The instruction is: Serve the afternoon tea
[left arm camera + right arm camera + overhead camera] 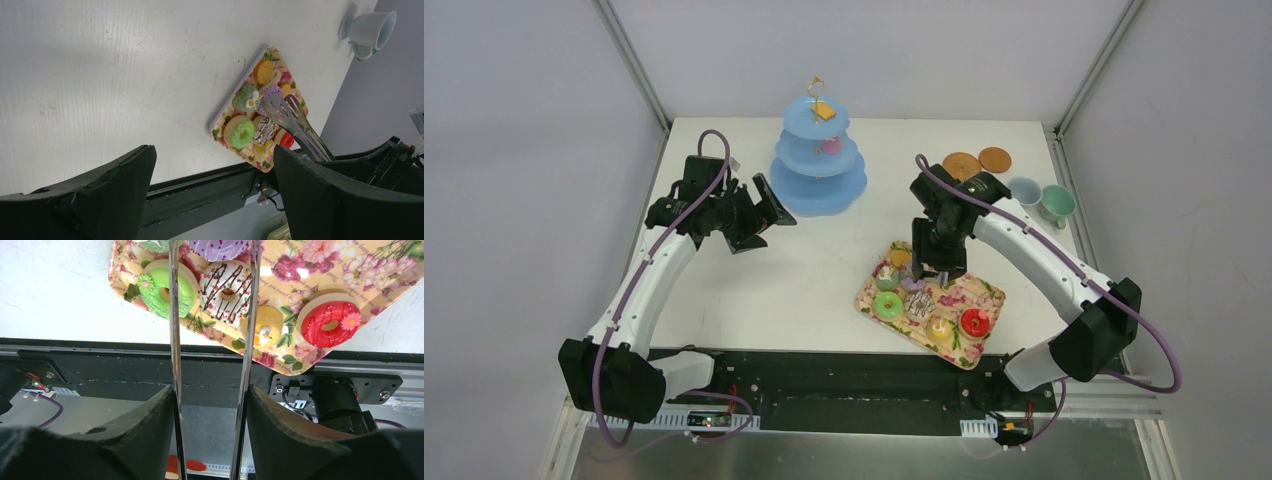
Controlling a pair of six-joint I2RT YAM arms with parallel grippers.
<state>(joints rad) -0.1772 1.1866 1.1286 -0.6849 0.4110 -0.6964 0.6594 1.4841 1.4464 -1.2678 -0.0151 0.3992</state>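
- Right gripper (211, 395): jaws part-closed, clamping both arms of the metal tongs (173, 315) between its fingers.
- Tong blades reach forward from this gripper, over the purple donut (272, 92). Contact with it cannot be confirmed.
- Flowered tray (350, 270): lies directly ahead of and below the right gripper.
- On the tray, the chocolate-striped white donut (227, 290) sits between the tong arms. One arm crosses over the green donut (165, 287), the red donut (330, 322) lies outside the other.
- Left gripper (759, 215): jaws wide apart, holding nothing, hanging over bare table well apart from the tray.
- Blue tiered stand (819, 190): just beside the left gripper. An orange sweet (824, 111) sits on its top tier.
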